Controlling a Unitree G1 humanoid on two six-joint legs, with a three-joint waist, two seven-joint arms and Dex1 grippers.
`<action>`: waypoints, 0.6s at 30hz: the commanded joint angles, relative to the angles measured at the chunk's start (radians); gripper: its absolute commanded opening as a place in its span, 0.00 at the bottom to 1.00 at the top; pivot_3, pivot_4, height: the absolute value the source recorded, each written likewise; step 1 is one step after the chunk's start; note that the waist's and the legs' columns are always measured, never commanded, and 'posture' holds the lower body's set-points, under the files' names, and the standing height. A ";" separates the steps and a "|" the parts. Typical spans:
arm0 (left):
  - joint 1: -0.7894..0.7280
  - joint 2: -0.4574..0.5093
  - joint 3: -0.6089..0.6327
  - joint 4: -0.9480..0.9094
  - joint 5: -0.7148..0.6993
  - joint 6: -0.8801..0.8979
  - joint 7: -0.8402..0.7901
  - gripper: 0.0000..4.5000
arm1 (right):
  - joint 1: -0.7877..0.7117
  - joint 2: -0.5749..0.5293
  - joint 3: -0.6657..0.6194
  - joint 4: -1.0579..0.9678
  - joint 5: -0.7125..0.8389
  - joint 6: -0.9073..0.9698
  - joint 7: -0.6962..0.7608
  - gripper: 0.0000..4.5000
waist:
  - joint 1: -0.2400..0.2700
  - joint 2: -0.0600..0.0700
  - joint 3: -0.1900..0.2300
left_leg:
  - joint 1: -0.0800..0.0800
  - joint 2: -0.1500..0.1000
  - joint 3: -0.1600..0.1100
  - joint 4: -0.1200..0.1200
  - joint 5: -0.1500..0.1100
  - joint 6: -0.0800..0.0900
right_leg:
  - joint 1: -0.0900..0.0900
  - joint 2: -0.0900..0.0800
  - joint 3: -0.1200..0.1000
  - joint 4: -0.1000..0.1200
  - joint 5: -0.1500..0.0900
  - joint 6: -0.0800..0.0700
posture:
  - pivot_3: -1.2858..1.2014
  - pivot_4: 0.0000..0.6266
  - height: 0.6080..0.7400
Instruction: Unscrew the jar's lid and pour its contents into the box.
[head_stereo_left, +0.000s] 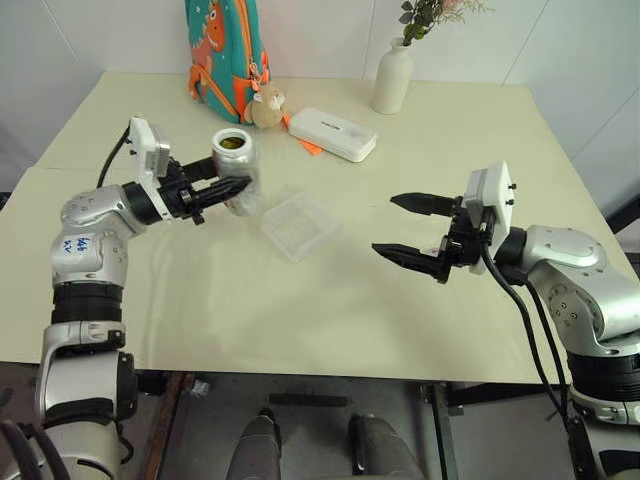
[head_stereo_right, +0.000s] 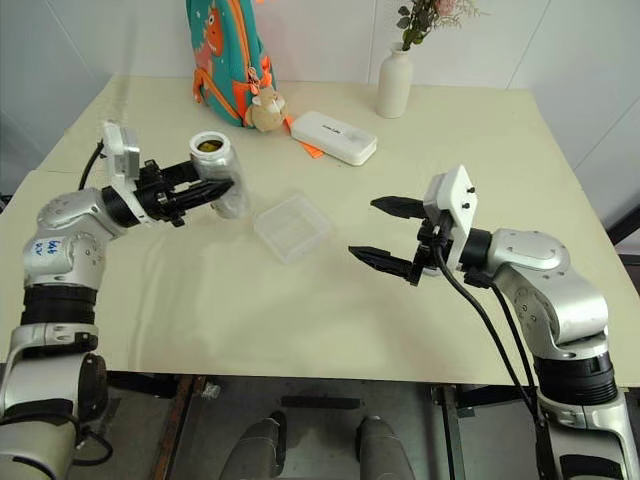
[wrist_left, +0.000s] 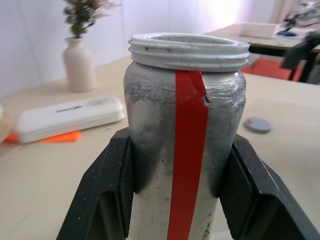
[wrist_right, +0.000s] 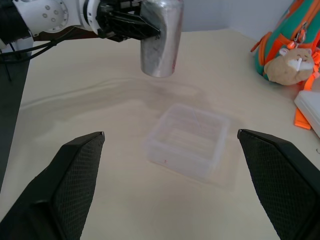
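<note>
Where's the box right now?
In the left eye view the box sits on the table near its middle, between the two arms, just right of the open jar that the left gripper holds up.

Teal backpack (head_stereo_left: 225, 45) with plush toy (head_stereo_left: 266, 106) at far edge, white oblong case (head_stereo_left: 332, 134) beside orange scrap (head_stereo_left: 309, 146), white vase (head_stereo_left: 393, 78) with flowers far right.

Left end effector (wrist_left: 175, 210) grips the open jar (wrist_left: 185, 140) upright, red stripe facing; lid (wrist_left: 258, 124) lies on the table (wrist_left: 40, 175).
</note>
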 joint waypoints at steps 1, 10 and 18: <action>-0.060 0.024 -0.012 0.113 0.099 -0.093 0.083 0.42 | -0.014 0.018 0.001 -0.021 -0.002 -0.019 -0.013 1.00 | 0.000 0.000 0.000 | 0.000 0.000 0.000 0.000 0.000 0.000 | 0.000 0.000 0.000 0.000 0.000 0.000 | 0.52 0.24 1.00; -0.052 -0.009 -0.078 0.131 0.247 -0.189 0.216 0.42 | 0.000 0.025 0.005 0.002 -0.033 -0.046 -0.019 1.00 | 0.000 0.000 0.000 | -0.001 0.002 0.000 0.000 -0.001 -0.001 | -0.001 0.002 0.000 0.000 0.000 0.000 | 0.52 0.24 1.00; -0.081 0.019 -0.209 0.084 0.559 -0.530 0.513 0.42 | 0.045 0.018 -0.039 0.038 -0.058 -0.082 -0.046 1.00 | 0.001 0.000 0.000 | -0.001 0.002 0.001 0.001 -0.001 -0.002 | -0.002 0.002 0.002 0.001 0.000 0.000 | 0.52 0.24 1.00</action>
